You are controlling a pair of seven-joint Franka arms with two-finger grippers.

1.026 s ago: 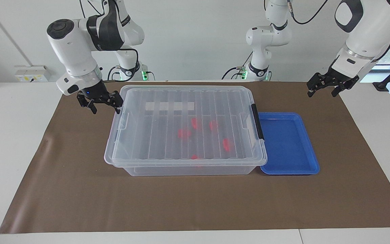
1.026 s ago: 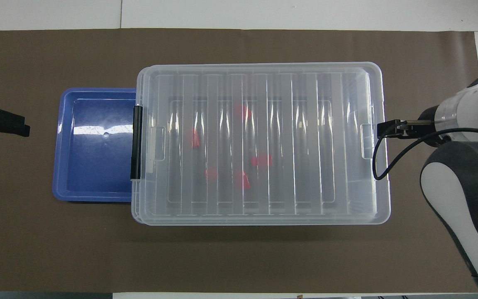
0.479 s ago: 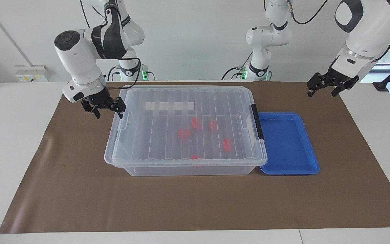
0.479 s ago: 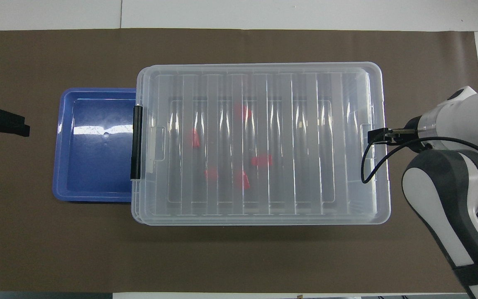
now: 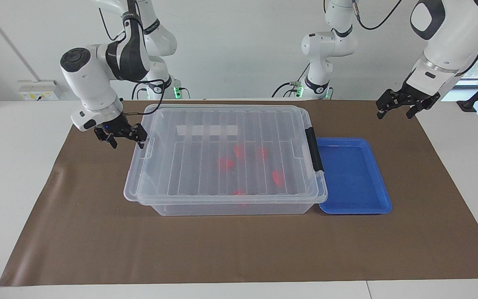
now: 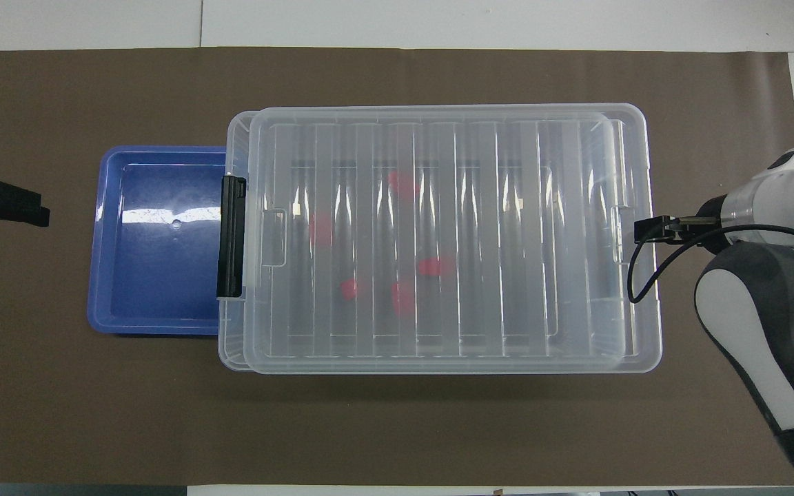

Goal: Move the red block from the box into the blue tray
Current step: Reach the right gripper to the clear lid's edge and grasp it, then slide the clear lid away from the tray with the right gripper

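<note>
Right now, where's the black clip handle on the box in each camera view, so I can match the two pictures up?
Facing view: the black clip handle sits on the box's short end, toward the left arm's end of the table, beside the blue tray.
Overhead view: the same handle is at the box's short end, again beside the tray.
Shared landmark: the blue tray, touching that end in both.

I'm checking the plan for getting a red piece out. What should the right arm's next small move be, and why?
Probably keep drawing the lid toward the right arm's end. The right hand is at the lid's short edge, that end looks flat and overhangs the box, and the red blocks remain covered. The left hand waits above the mat, near the blue tray.
</note>
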